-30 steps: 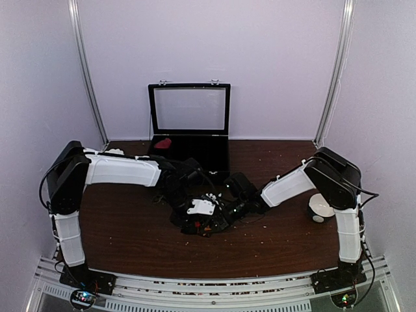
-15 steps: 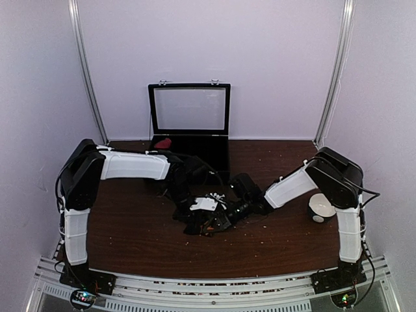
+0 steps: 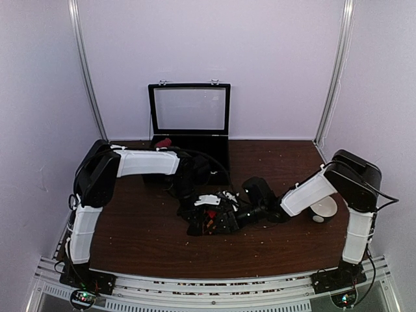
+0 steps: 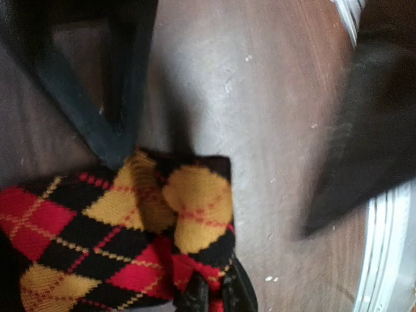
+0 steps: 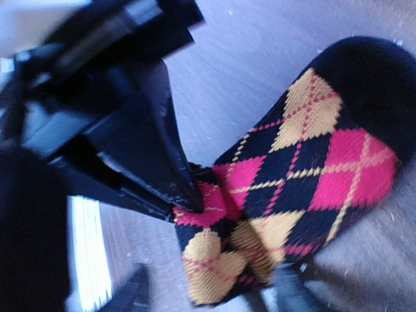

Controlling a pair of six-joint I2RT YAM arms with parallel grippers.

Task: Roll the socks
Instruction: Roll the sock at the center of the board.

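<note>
Soft, light, limp argyle sock (image 4: 117, 240) bunched mid-table (image 3: 130, 234). Left claw (image 4: 211, 298), at sock's 11 o'clock, pinches folded edge. Right claw (image 5: 211, 291), 3 o'clock, open, empty. Best hold: through bunched layers; loose fabric likely unrolls.

High rear overview; two close wrist views, shared argyle sock (image 4: 130, 240)

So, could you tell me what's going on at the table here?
Both arms meet mid-table over the argyle sock. The left gripper is shut on the sock's bunched end, pinching the folded fabric. The right gripper is open, with its fingers on either side of that same end and gripping nothing. The rest of the sock lies flat on the table, so the roll looks barely begun.
</note>
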